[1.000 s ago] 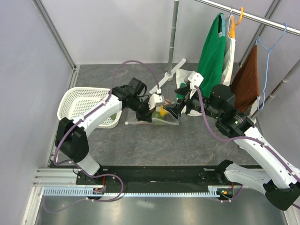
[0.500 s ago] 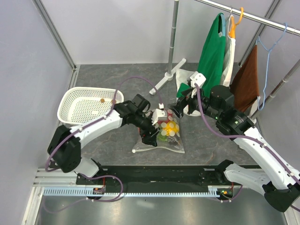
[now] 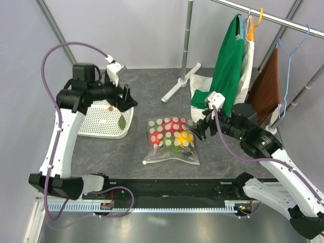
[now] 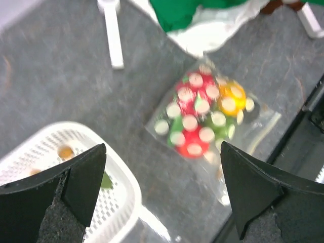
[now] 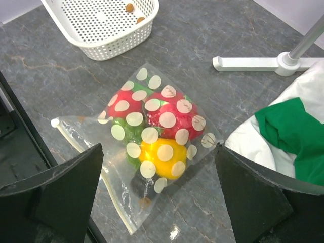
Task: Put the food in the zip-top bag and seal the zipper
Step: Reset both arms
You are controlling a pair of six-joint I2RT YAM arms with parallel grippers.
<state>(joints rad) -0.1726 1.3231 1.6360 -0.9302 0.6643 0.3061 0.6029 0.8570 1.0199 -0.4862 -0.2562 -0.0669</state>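
The zip-top bag (image 3: 172, 143) lies flat on the grey table between the arms, nothing holding it. Through its dotted plastic the food shows: red pieces (image 5: 167, 111), a yellow one (image 5: 162, 152) and green (image 5: 126, 132). The zipper (image 5: 88, 152) runs along the bag's near edge, its white slider (image 5: 54, 122) at the left end. My left gripper (image 3: 128, 99) hangs open high above the basket's right rim, well left of the bag (image 4: 207, 116). My right gripper (image 3: 199, 129) stands open just off the bag's right edge, nothing between its fingers.
A white perforated basket (image 3: 104, 119) holding a green leaf and small brown bits sits at the left. A clothes rack's white foot (image 3: 177, 86) and a heap of green and white cloth (image 3: 205, 93) lie behind the bag. Hanging garments fill the back right.
My left gripper opened, let go of the bag and swung up and back left over the basket. The bag now lies flat. The right gripper drew back slightly to the right.
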